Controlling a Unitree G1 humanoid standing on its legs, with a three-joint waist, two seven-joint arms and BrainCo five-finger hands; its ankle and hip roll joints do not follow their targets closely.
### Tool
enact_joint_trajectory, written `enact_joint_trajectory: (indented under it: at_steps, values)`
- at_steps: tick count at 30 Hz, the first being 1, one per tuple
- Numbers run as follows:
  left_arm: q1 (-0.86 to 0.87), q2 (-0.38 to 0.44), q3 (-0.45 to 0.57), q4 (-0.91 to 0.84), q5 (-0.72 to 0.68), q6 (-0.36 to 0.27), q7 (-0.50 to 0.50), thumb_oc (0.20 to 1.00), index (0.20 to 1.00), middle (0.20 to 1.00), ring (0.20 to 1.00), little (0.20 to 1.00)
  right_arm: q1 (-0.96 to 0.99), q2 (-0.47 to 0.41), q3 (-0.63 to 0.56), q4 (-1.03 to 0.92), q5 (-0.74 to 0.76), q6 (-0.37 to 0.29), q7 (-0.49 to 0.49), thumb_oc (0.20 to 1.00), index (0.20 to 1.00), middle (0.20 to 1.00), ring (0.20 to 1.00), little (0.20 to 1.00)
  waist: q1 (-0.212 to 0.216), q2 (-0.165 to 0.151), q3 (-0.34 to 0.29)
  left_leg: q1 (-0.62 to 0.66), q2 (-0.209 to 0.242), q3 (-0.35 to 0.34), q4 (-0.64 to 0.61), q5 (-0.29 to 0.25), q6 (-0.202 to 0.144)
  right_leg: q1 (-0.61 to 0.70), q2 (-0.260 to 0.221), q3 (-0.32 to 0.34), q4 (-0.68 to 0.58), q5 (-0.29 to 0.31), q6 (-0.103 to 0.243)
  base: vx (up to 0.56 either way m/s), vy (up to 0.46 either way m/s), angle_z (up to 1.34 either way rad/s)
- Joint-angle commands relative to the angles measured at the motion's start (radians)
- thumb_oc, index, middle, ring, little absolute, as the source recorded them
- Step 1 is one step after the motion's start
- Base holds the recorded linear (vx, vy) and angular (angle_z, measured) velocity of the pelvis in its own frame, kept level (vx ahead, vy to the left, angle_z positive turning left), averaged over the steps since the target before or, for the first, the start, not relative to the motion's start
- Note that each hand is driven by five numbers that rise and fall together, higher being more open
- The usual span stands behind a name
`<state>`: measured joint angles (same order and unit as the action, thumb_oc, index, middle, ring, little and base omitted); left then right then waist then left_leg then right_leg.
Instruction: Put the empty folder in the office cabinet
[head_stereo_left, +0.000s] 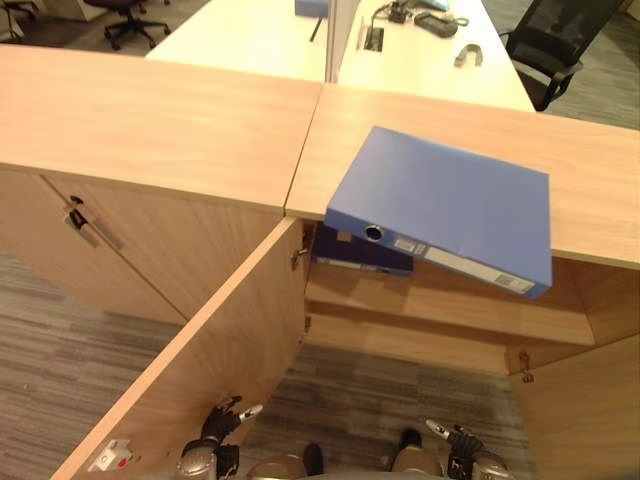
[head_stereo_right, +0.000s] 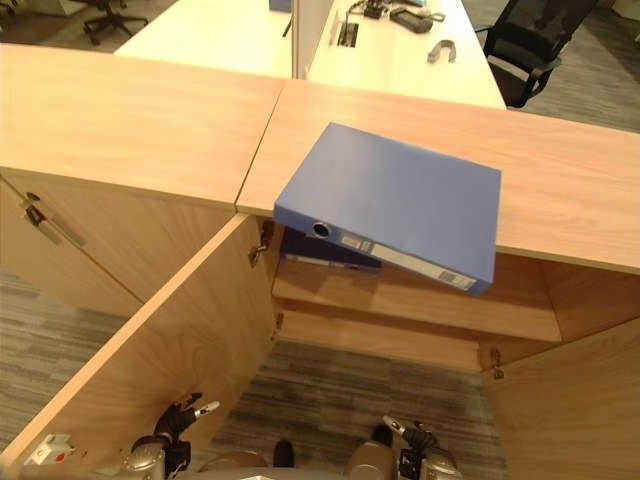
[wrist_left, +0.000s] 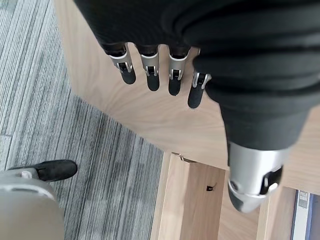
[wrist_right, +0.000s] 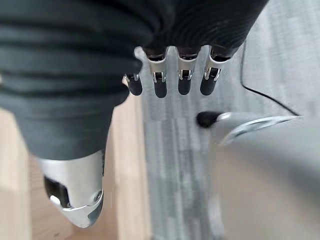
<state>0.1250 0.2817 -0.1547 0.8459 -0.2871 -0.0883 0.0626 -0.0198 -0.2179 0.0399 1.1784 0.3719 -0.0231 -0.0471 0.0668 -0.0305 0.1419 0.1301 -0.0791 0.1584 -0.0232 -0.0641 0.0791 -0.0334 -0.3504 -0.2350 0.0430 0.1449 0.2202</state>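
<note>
Blue lever-arch folder (head_stereo_left: 440, 205) lies on the cabinet's top surface (head_stereo_left: 150, 120), overhanging the open cabinet (head_stereo_left: 450, 310); left hand (head_stereo_left: 222, 425) and right hand (head_stereo_left: 455, 440) hang low, fingers straight, empty; pickup not begun, next reach up and grasp

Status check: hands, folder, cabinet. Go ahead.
Left hand and right hand low, open, empty. Blue folder on cabinet top, overhanging the edge. Doors open; another folder on shelf.

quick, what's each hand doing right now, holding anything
Left hand: open, fingers straight, holding nothing.
Right hand: open, fingers straight, holding nothing.
</note>
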Motion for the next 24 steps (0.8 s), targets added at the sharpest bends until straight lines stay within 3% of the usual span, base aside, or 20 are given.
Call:
enact_joint_trajectory:
  at_steps: [1, 2, 4, 8, 9, 11, 13, 14, 15, 16, 18, 20, 24]
  values:
    - [-0.092, 0.021, 0.035, -0.014, 0.007, -0.052, 0.011, 1.0, 1.0, 1.0, 1.0, 1.0, -0.006, -0.04, 0.014, -0.003, -0.016, -0.014, -0.002, 1.0, 1.0, 1.0, 1.0, 1.0, 0.002, 0.029, 0.05, -0.043, 0.311, -0.094, 0.004, 0.053, -0.233, 0.112, 0.064, -0.025, -0.073, -0.086, -0.005, 0.04, -0.145, -0.13]
    - [-0.091, 0.02, 0.035, -0.014, 0.007, -0.052, 0.011, 1.0, 1.0, 1.0, 1.0, 1.0, -0.006, -0.041, 0.014, -0.003, -0.016, -0.014, -0.002, 1.0, 1.0, 1.0, 1.0, 1.0, 0.001, 0.031, 0.05, -0.042, 0.313, -0.094, 0.003, 0.053, -0.234, 0.114, 0.066, -0.026, -0.074, -0.086, -0.006, 0.05, -0.219, -0.17]
    - [-0.085, -0.001, 0.033, -0.008, -0.006, -0.05, 0.01, 1.0, 1.0, 1.0, 1.0, 1.0, -0.007, -0.074, 0.022, -0.002, -0.018, -0.021, -0.002, 1.0, 1.0, 1.0, 1.0, 1.0, -0.008, 0.068, 0.048, -0.034, 0.375, -0.099, 0.001, 0.103, -0.274, 0.154, 0.135, -0.046, -0.113, -0.133, -0.038, 0.05, -0.343, -0.36]
    - [-0.085, -0.012, 0.029, 0.003, -0.009, -0.045, 0.006, 1.0, 1.0, 1.0, 1.0, 1.0, -0.006, -0.093, 0.023, 0.005, -0.014, -0.024, -0.002, 1.0, 1.0, 1.0, 1.0, 1.0, -0.015, 0.084, 0.051, -0.039, 0.404, -0.106, 0.011, 0.133, -0.293, 0.177, 0.169, -0.06, -0.124, -0.16, -0.06, 0.01, -0.178, -0.07]
    - [-0.087, -0.017, 0.023, 0.005, -0.016, -0.044, 0.007, 1.0, 1.0, 1.0, 1.0, 1.0, -0.005, -0.103, 0.027, -0.001, -0.011, -0.026, -0.001, 1.0, 1.0, 1.0, 1.0, 1.0, -0.019, 0.096, 0.061, -0.049, 0.421, -0.132, 0.042, 0.18, -0.302, 0.19, 0.189, -0.068, -0.127, -0.172, -0.074, -0.02, -0.165, 0.03]
    - [-0.099, -0.023, 0.016, 0.007, -0.023, -0.043, 0.01, 1.0, 1.0, 1.0, 1.0, 1.0, -0.01, -0.113, 0.025, -0.004, -0.004, -0.029, -0.004, 1.0, 1.0, 1.0, 1.0, 1.0, -0.025, 0.092, 0.074, -0.078, 0.413, -0.137, 0.08, 0.184, -0.294, 0.196, 0.187, -0.093, -0.13, -0.178, -0.08, -0.08, -0.129, 0.07]
    - [-0.105, -0.025, 0.008, -0.004, -0.021, -0.041, 0.005, 1.0, 1.0, 1.0, 1.0, 1.0, -0.015, -0.123, 0.023, -0.011, 0.001, -0.028, -0.007, 1.0, 1.0, 1.0, 1.0, 1.0, -0.032, 0.081, 0.085, -0.105, 0.381, -0.108, 0.148, 0.167, -0.282, 0.196, 0.183, -0.109, -0.13, -0.181, -0.093, -0.1, -0.122, 0.21]
    - [-0.106, -0.025, 0.007, -0.011, -0.021, -0.041, 0.004, 1.0, 1.0, 1.0, 1.0, 1.0, -0.019, -0.125, 0.025, -0.013, 0.001, -0.027, -0.006, 1.0, 1.0, 1.0, 1.0, 1.0, -0.029, 0.075, 0.094, -0.112, 0.345, -0.117, 0.196, 0.127, -0.274, 0.197, 0.181, -0.106, -0.128, -0.183, -0.097, -0.08, -0.084, 0.25]
    - [-0.107, -0.025, 0.007, -0.011, -0.021, -0.041, 0.004, 1.0, 1.0, 1.0, 1.0, 1.0, -0.02, -0.125, 0.024, -0.013, 0.001, -0.027, -0.006, 1.0, 1.0, 1.0, 1.0, 1.0, -0.031, 0.073, 0.091, -0.119, 0.342, -0.119, 0.196, 0.131, -0.272, 0.192, 0.178, -0.108, -0.129, -0.179, -0.096, -0.12, -0.156, 0.12]
    - [-0.108, -0.026, 0.005, -0.017, -0.02, -0.04, 0.003, 1.0, 1.0, 1.0, 1.0, 1.0, -0.038, -0.129, 0.03, -0.015, -0.001, -0.028, -0.007, 1.0, 1.0, 1.0, 1.0, 1.0, -0.019, 0.047, 0.103, -0.142, 0.214, -0.172, 0.3, 0.009, -0.231, 0.171, 0.172, -0.091, -0.111, -0.174, -0.113, -0.14, -0.132, -0.07]
    - [-0.111, -0.024, 0.002, -0.012, -0.019, -0.04, 0.01, 1.0, 1.0, 1.0, 1.0, 1.0, -0.051, -0.125, 0.036, -0.014, -0.007, -0.023, -0.008, 1.0, 1.0, 1.0, 1.0, 1.0, -0.023, 0.029, 0.107, -0.16, 0.136, -0.156, 0.341, -0.047, -0.201, 0.129, 0.167, -0.085, -0.063, -0.176, -0.126, -0.16, -0.059, -0.21]
    - [-0.113, -0.024, -0.008, -0.016, -0.009, -0.034, -0.002, 1.0, 1.0, 1.0, 1.0, 1.0, -0.051, -0.117, 0.03, -0.017, 0.0, -0.021, -0.009, 1.0, 1.0, 1.0, 1.0, 1.0, -0.03, 0.038, 0.098, -0.136, 0.138, -0.086, 0.289, -0.085, -0.161, 0.108, 0.178, -0.089, -0.028, -0.185, -0.128, -0.07, 0.068, -0.39]
    - [-0.107, -0.012, -0.006, -0.01, 0.021, -0.027, -0.005, 1.0, 1.0, 1.0, 1.0, 1.0, -0.045, -0.092, 0.022, -0.015, -0.001, -0.02, -0.01, 1.0, 1.0, 1.0, 1.0, 1.0, -0.032, 0.043, 0.072, -0.068, 0.129, -0.069, 0.154, -0.069, -0.13, 0.077, 0.19, -0.093, 0.016, -0.175, -0.111, -0.01, 0.092, -0.02]
